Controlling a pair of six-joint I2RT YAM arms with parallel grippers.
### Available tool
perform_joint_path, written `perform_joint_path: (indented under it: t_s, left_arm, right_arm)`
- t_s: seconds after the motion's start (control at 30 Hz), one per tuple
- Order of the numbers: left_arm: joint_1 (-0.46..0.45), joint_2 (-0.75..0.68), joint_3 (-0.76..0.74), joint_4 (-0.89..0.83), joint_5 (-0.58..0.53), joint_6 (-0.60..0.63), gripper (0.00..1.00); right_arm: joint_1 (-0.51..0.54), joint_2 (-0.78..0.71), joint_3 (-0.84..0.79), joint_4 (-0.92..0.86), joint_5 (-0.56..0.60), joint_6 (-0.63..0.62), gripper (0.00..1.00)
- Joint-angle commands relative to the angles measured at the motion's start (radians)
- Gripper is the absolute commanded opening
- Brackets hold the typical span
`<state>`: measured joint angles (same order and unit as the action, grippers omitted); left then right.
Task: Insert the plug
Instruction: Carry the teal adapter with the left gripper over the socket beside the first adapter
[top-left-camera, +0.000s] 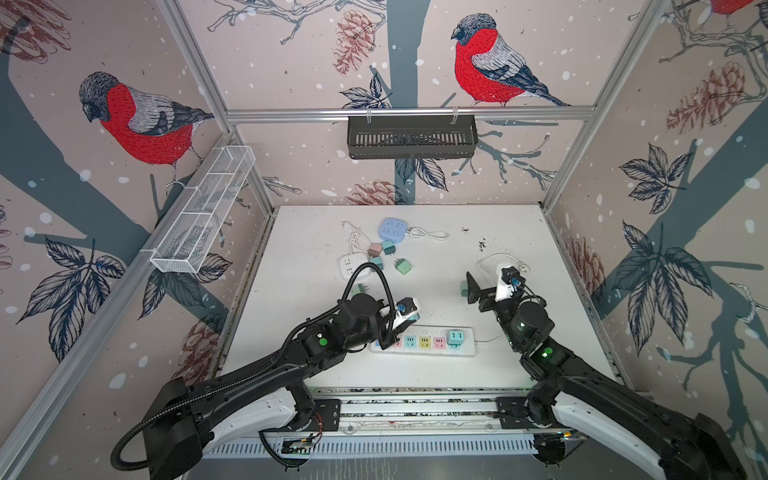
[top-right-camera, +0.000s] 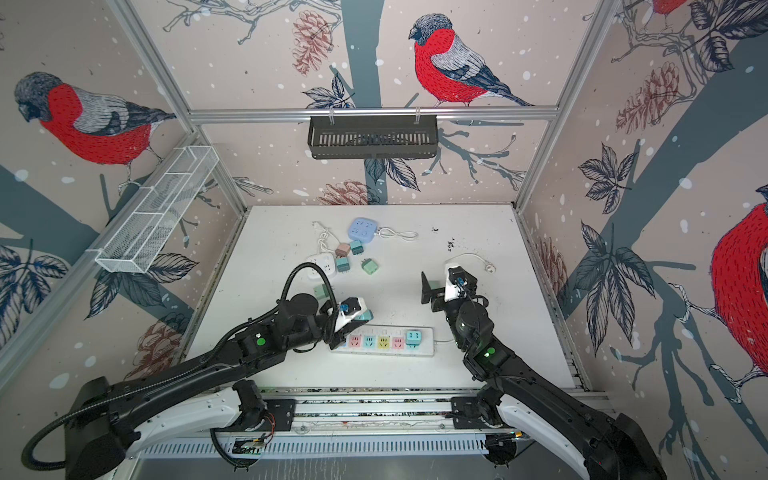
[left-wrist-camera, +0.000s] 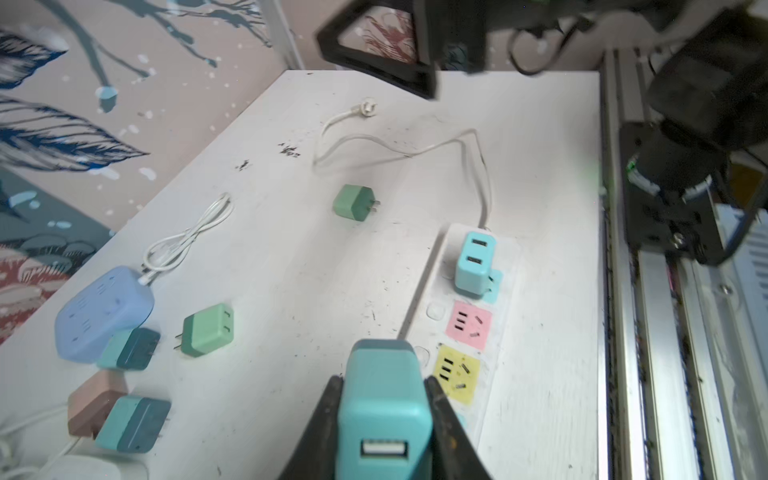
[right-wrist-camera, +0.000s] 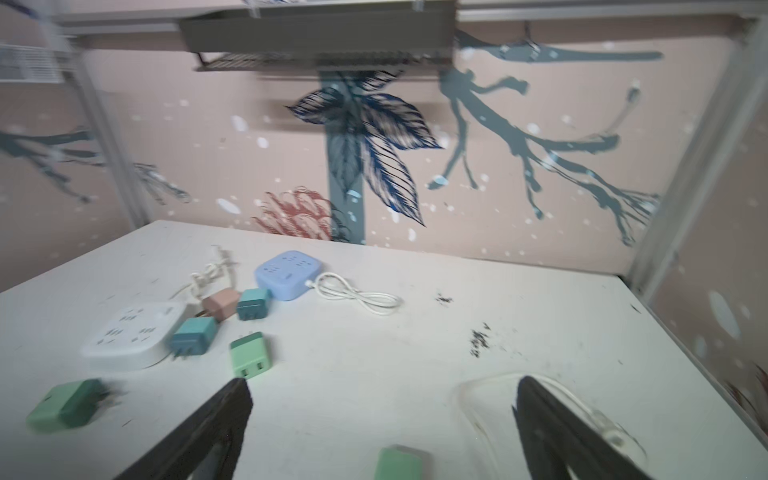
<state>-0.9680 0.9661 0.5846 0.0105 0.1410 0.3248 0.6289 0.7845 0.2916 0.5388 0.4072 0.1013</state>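
My left gripper (left-wrist-camera: 383, 382) is shut on a teal plug (left-wrist-camera: 384, 415) with a USB port facing the wrist camera. In both top views it hangs over the left end of the white power strip (top-left-camera: 424, 352) with its coloured sockets (left-wrist-camera: 468, 330). A light-blue plug (top-left-camera: 456, 337) stands in the strip's rightmost socket. My right gripper (right-wrist-camera: 384, 386) is open and holds nothing. It hovers above the table at the right (top-left-camera: 484, 291), over a green plug (right-wrist-camera: 399, 463) lying there.
Loose plugs (top-left-camera: 402, 266), a blue cube socket (top-left-camera: 394, 229) and a white round socket (top-left-camera: 353, 266) lie at the back left. The strip's white cord (top-left-camera: 498, 259) curls behind the right gripper. A black basket (top-left-camera: 411, 137) and a wire rack (top-left-camera: 203, 212) hang on the walls.
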Motion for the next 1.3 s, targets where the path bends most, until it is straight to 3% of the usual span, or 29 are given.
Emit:
perform_joint_path:
  t_s: [0.0,0.43,0.73,0.93,1.27]
  left_arm:
    - [-0.084,0.016,-0.015,-0.001,-0.053,0.168,0.0]
    - [-0.127,0.259,0.13,-0.153,-0.019,0.204,0.0]
    - [-0.132,0.403,0.246,-0.208,0.001,0.18,0.0]
    - [-0.142,0.514,0.363,-0.269,0.032,0.146,0.0]
    - [-0.152,0.675,0.483,-0.346,0.002,0.124,0.0]
  right_arm:
    - [-0.075,0.05,0.04,-0.097,0.075,0.199,1.0]
    - [-0.208,0.162,-0.012,0.015,0.069,0.246,1.0]
    - [-0.318,0.07,-0.111,0.073,0.009,0.301,1.0]
    - [-0.341,0.026,-0.174,0.109,0.045,0.393,1.0]
    - [-0.356,0.084,-0.164,0.112,-0.022,0.393,0.99]
